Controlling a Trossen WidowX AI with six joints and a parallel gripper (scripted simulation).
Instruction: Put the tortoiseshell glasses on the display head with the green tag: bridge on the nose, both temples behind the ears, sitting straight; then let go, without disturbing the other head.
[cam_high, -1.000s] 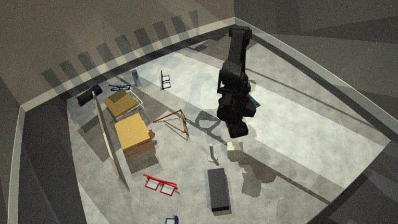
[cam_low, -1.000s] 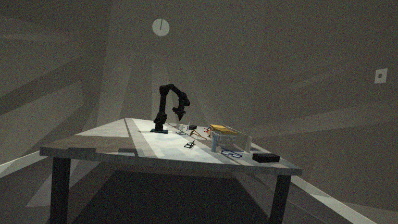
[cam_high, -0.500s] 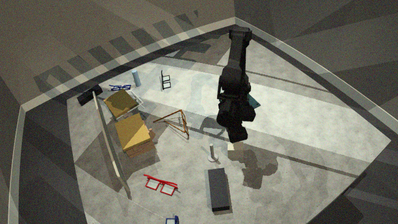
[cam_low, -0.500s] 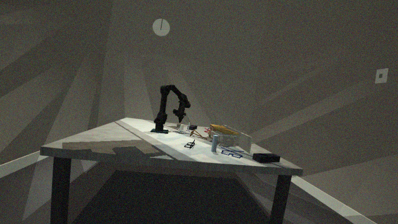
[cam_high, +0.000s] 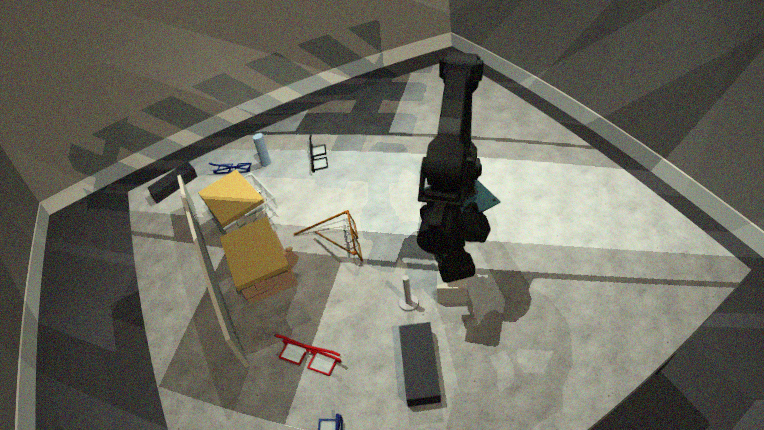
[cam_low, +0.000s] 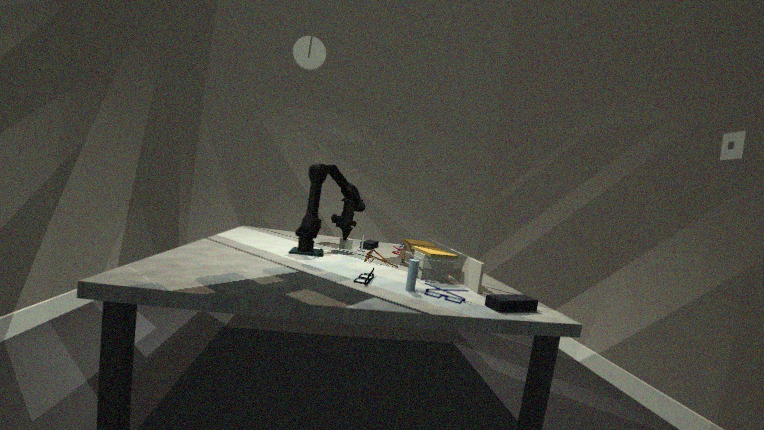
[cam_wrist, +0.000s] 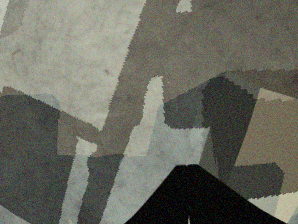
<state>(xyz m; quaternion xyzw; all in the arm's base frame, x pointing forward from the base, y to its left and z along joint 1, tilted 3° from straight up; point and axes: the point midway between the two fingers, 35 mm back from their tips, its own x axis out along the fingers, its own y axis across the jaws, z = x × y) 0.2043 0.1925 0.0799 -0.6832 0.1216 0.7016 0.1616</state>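
The matte black gripper (cam_high: 456, 272), jaws together on nothing, hangs over the mottled stone-grey table (cam_high: 588, 213), right of the thin wire-like tortoiseshell glasses (cam_high: 342, 235).

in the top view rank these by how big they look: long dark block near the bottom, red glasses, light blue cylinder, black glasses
1. The long dark block, clearly the largest.
2. The red glasses.
3 and 4. The black glasses and the light blue cylinder look about alike; both sit farther from the camera, so I won't rank them.
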